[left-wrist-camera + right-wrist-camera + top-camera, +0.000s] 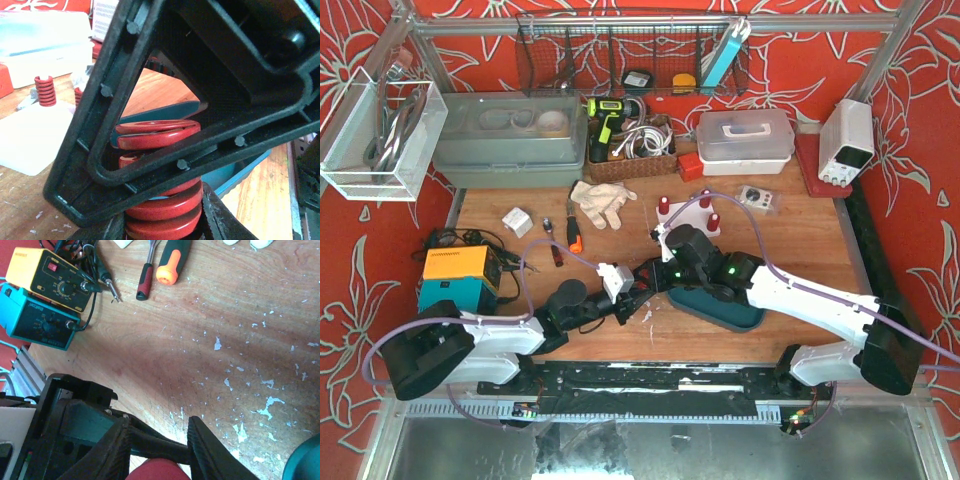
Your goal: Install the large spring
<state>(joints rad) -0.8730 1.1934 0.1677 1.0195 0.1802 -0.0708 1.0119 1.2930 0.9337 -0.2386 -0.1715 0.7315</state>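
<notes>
The top camera looks steeply down over the whole table (820,240) from 6 o'clock. The left wrist camera faces 3 o'clock, pressed close to the large spring (160,200). The right wrist camera looks down toward 10 o'clock, sharing the soldering station (455,270) (47,295) with the top view.

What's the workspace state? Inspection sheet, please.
Surface: wooden table, scuffed, white flecks.
Job's things: large spring, red, where both grippers meet; white base plate carries smaller red springs; teal tray under the right arm.
Clutter: gloves, orange-handled screwdriver, soldering station.
Grippers: left gripper shut on the spring's lower coils; right gripper flanks its red top, grip unclear.
Cables: purple cables loop off both arms; black leads by the station.
Surroundings: red floral walls, storage boxes, white power supply at back.
</notes>
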